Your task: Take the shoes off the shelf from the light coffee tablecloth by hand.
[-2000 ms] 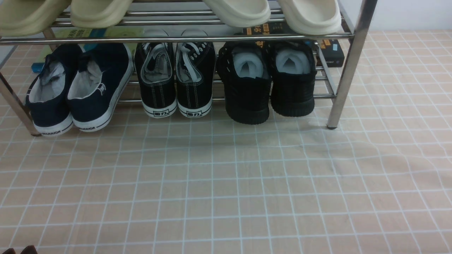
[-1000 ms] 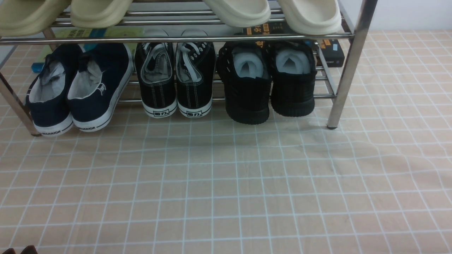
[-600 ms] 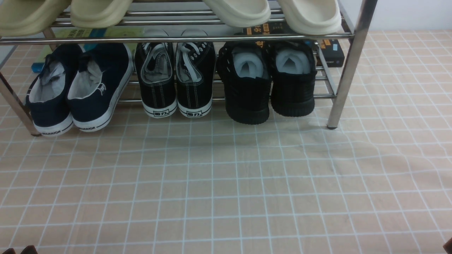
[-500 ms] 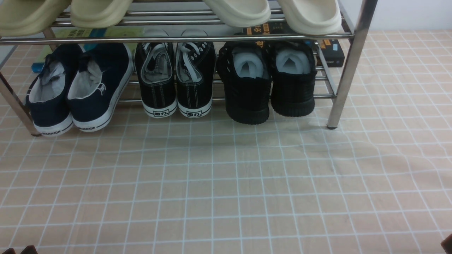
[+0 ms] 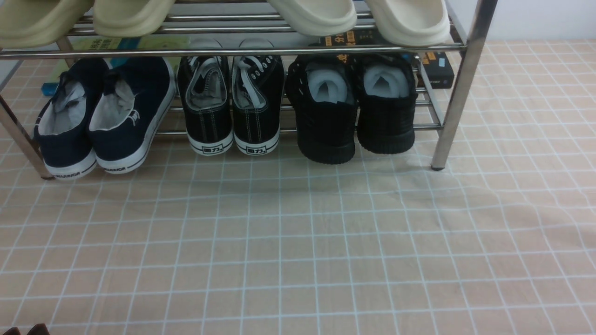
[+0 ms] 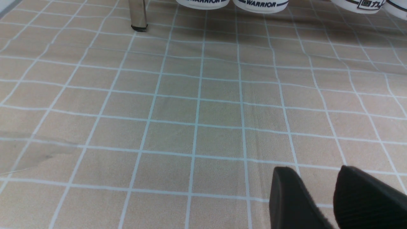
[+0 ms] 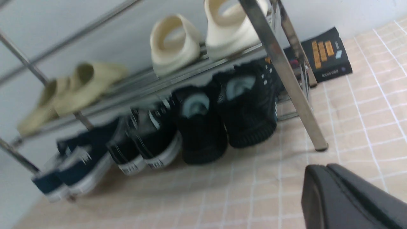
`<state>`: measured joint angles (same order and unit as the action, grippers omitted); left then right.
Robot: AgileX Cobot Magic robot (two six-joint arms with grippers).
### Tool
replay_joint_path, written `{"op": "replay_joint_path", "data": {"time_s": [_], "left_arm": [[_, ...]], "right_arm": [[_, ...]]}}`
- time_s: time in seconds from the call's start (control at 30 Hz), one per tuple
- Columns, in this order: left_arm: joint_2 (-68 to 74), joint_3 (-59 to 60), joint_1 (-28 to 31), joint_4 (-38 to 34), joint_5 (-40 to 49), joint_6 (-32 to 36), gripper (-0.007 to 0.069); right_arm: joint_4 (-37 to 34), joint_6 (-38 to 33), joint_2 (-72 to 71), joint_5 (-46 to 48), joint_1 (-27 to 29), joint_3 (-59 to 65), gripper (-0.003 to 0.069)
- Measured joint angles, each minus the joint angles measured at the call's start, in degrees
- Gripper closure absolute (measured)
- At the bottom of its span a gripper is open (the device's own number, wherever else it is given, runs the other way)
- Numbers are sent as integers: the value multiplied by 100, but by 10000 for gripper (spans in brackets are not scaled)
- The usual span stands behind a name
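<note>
Gone from the front view's lower right corner is the dark edge of the right gripper (image 7: 324,178) seen there half a second ago; its fingers (image 7: 349,203) now press together on nothing, probably a reset before reaching. The left gripper (image 6: 316,173) hangs low over the light coffee tablecloth (image 5: 298,242), fingers (image 6: 292,197) apart and empty, parked clear of the work. Farther out, the shoes (image 5: 326,125) sit untouched at the right end of the shelf (image 5: 458,93), on its lower tier, just inside the leg. They slant heel-down toward the robot, collars open to it, which offers the heel rim as the likely grip. Black canvas sneakers (image 5: 233,107) stand just beside them, so a wide approach risks nudging those.
</note>
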<state>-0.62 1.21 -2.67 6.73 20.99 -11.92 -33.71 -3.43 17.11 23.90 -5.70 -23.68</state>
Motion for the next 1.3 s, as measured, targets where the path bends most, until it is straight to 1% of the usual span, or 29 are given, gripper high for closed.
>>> {"op": "replay_joint_path", "data": {"time_s": [0.03,0.17,0.23,0.3,0.4,0.47,0.5,0.57,0.63,0.7,0.73,0.77,0.83,0.87,0.9,0.93,1.0,1.07,1.17,1.23,1.3], "left_arm": [[0,0,0,0,0,0,383],[0,0,0,0,0,0,383],[0,0,0,0,0,0,383],[0,0,0,0,0,0,383],[0,0,0,0,0,0,383],[0,0,0,0,0,0,383],[0,0,0,0,0,0,383],[0,0,0,0,0,0,383],[0,0,0,0,0,0,383],[0,0,0,0,0,0,383],[0,0,0,0,0,0,383],[0,0,0,0,0,0,383],[0,0,0,0,0,0,383],[0,0,0,0,0,0,383],[0,0,0,0,0,0,383],[0,0,0,1,0,0,383],[0,0,0,1,0,0,383],[0,0,0,1,0,0,383],[0,0,0,6,0,0,383],[0,0,0,13,0,0,383],[0,0,0,13,0,0,383]], "right_arm": [[102,-42,239,131,0,-161,666],[708,-168,1981,1736,0,-1184,659],[866,-242,2748,2338,0,-1612,659],[882,-503,3442,2856,0,-2022,657],[440,-1183,4300,3422,0,-2583,656],[-149,-1842,4841,3703,-48,-2900,655],[-330,-2089,5015,3768,-112,-3056,655],[-592,-2527,5404,3833,-361,-3341,652],[-645,-2637,5759,3783,-739,-3683,652],[-450,-2509,6113,3679,-1138,-4072,649],[-387,-2483,6149,3672,-1218,-4116,648],[-233,-2314,6293,3640,-1374,-4340,644],[357,-1783,6764,3585,-1799,-4938,624],[464,-1737,6800,3585,-1863,-4990,622],[900,-1417,7089,3571,-2099,-5408,601],[1059,-1199,7232,3563,-2180,-5618,582],[1656,-800,7609,3558,-2444,-6171,536],[1977,-460,7897,3556,-2569,-6591,481],[2362,-168,8316,3546,-2700,-7172,396],[2483,-108,8597,3546,-2714,-7545,340],[2517,-76,8814,3546,-2714,-7862,302]]}}
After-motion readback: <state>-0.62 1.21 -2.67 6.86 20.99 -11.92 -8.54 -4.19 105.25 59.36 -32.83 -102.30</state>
